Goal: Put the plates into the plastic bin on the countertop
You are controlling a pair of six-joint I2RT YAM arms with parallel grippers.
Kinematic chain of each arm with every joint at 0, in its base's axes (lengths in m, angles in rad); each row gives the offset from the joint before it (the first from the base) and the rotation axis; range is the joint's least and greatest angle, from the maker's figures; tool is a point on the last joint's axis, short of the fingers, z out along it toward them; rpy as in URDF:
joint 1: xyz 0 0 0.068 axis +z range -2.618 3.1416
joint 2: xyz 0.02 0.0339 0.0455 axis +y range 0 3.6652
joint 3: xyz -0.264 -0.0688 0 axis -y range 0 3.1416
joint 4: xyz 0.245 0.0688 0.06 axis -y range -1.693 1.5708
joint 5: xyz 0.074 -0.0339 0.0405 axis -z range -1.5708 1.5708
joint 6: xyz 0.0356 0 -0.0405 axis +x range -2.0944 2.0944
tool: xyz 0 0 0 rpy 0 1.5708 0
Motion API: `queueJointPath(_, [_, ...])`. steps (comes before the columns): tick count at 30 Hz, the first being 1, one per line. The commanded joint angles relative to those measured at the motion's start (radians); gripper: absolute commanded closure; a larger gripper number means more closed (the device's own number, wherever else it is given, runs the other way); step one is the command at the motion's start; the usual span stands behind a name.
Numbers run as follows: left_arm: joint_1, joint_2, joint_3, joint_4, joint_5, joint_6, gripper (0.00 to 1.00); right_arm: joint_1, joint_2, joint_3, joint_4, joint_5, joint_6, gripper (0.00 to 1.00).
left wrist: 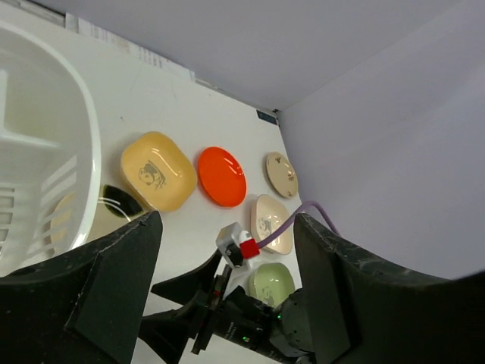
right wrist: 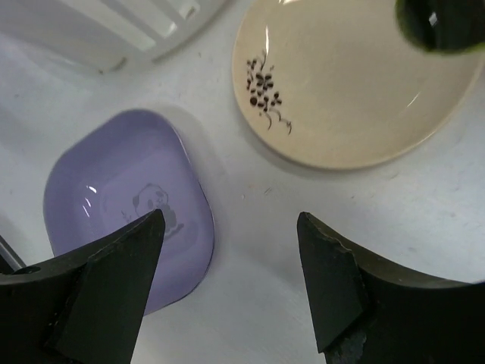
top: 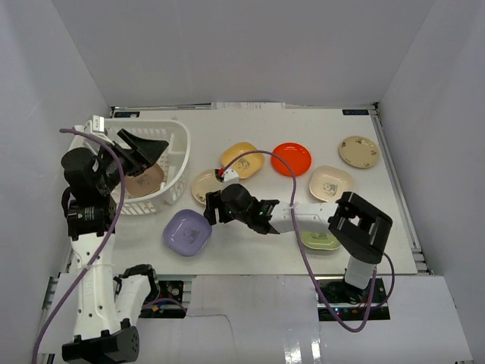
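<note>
The white slotted plastic bin [top: 180,144] stands at the left of the countertop with a brown plate [top: 144,182] inside. My left gripper [top: 148,148] hangs open and empty over the bin; the left wrist view shows it [left wrist: 227,227] with the bin's rim [left wrist: 83,136] at the left. My right gripper [top: 212,206] is open and empty, low over the table between the lavender plate [top: 187,231] and a cream round plate [top: 203,184]. In the right wrist view its left finger [right wrist: 114,265] overlaps the lavender plate [right wrist: 129,189]; the cream plate [right wrist: 341,83] lies ahead.
Other plates lie to the right: yellow [top: 241,159], orange-red [top: 292,158], cream round [top: 358,151], cream rounded-square [top: 330,182], and green [top: 320,240] partly under the right arm. White walls surround the countertop [top: 250,254]. A purple cable [top: 261,155] arches over the plates.
</note>
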Motion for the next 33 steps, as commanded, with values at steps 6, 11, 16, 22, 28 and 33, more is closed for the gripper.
queueJointPath(6, [-0.097,0.060,-0.067,-0.001,-0.041,0.042,0.20,0.011,0.148,0.048,0.025,-0.132,0.148,0.36])
queueJointPath(11, [-0.198,0.075,-0.022,-0.006,-0.110,0.052,0.19,0.011,0.177,0.073,0.020,-0.123,0.154,0.76])
queueJointPath(16, [-0.229,0.103,0.097,-0.056,-0.101,0.092,0.18,0.014,0.044,0.006,-0.015,-0.068,0.123,0.92])
queueJointPath(22, [-0.231,0.135,0.261,-0.205,-0.069,0.210,0.18,0.009,-0.218,-0.073,-0.128,0.053,0.037,0.92])
queueJointPath(28, [-0.281,0.104,0.188,-0.383,-0.111,0.371,0.23,-0.128,-0.321,0.005,-0.224,0.019,-0.127,0.92])
queueJointPath(33, [-0.293,0.081,0.019,-0.348,-0.051,0.368,0.28,-0.225,-0.330,0.077,-0.236,-0.068,-0.197,0.92])
